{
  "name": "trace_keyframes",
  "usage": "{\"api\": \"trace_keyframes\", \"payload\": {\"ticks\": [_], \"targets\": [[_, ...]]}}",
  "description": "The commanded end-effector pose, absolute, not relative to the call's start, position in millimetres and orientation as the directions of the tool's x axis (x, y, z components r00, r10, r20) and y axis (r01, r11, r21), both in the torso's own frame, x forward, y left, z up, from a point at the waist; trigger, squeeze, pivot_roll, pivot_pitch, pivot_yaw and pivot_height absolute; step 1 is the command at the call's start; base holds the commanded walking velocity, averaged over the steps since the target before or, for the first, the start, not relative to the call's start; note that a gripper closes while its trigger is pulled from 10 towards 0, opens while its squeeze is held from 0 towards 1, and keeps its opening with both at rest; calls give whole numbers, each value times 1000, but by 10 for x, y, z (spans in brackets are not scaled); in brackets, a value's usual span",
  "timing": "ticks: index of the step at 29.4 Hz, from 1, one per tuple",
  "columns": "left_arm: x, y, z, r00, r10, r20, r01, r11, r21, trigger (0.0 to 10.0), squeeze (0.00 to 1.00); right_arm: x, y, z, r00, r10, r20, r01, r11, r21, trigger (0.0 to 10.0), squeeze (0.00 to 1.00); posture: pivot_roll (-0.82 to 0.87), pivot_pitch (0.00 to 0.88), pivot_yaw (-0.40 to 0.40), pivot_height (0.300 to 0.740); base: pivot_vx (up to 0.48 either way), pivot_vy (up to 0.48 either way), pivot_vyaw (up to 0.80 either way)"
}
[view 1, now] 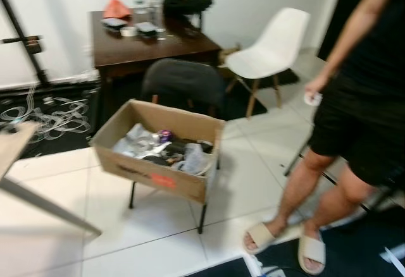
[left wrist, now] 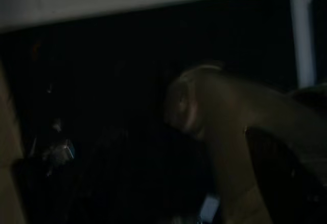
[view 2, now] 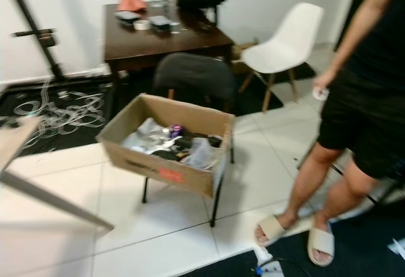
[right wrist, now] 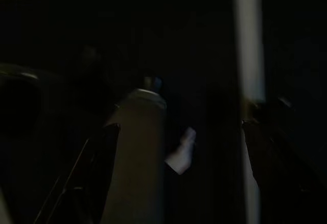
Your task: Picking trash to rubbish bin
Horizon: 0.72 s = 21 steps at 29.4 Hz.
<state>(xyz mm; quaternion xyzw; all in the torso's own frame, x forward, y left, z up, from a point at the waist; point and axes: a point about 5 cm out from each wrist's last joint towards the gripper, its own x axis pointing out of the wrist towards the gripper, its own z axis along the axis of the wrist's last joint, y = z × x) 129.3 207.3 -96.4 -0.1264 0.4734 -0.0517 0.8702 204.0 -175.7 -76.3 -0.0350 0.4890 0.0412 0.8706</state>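
A cardboard box [view 1: 158, 174] sits on a thin black-legged chair in the middle of the tiled floor. Crumpled plastic, foil and dark scraps [view 1: 163, 148] fill it. A person [view 1: 364, 106] in black shorts and beige slippers stands to its right and holds a small white thing [view 1: 311, 98] in one hand. Both wrist views are very dark. My left gripper [left wrist: 153, 193] hangs low with its fingers [left wrist: 286, 178] spread and nothing between them, beside a dim beige shape [left wrist: 214, 111]. My right gripper [right wrist: 173, 183] also hangs open, over a dark floor with a white scrap [right wrist: 184, 150].
The dark chair's backrest rises just behind the box, then a brown table [view 1: 152, 46] holding bottles and bags. To the right of that table is a white chair [view 1: 272, 52]. A light tabletop edge [view 1: 12, 147] juts in at the left. Cables lie on black mats [view 1: 50, 116].
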Motion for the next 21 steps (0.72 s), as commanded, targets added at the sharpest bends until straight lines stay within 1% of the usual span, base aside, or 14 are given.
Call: {"api": "trace_keyframes", "payload": {"ticks": [1, 5, 12, 17, 19, 21], "targets": [[1228, 2044, -993, 525, -213, -824, -34, 962, -271, 10000, 0, 1899, -1805, -833, 468, 25, -883, -92, 996, -20, 10000, 0, -18, 138, 20, 740, 0, 0, 763], [1185, 2038, -1009, 514, -212, -831, -37, 963, -268, 10000, 0, 1818, -1872, -862, 456, 23, -890, -100, 995, -25, 10000, 0, -19, 134, 17, 740, 0, 0, 763], [1140, 2024, -1026, 495, -215, -842, -31, 964, -264, 10000, 0, 1812, -1892, -862, 465, 17, -885, -102, 994, -35, 10000, 0, -25, 126, 15, 740, 0, 0, 763], [1118, 2008, -1036, 482, -222, -848, -15, 965, -261, 10000, 0, 1806, -1908, -862, 476, 7, -880, -85, 996, -38, 10000, 0, -28, 124, 12, 740, 0, 0, 759], [1108, 1996, -1040, 476, -227, -850, -2, 966, -259, 10000, 0, 1725, -1986, -884, 482, -3, -876, -56, 998, -35, 10000, 0, -30, 122, 12, 740, 0, 0, 750], [1103, 1992, -1042, 474, -228, -851, 0, 966, -259, 10000, 0, 1713, -1999, -887, 484, -6, -875, -55, 998, -37, 10000, 0, -30, 122, 11, 740, 0, 0, 750]]}}
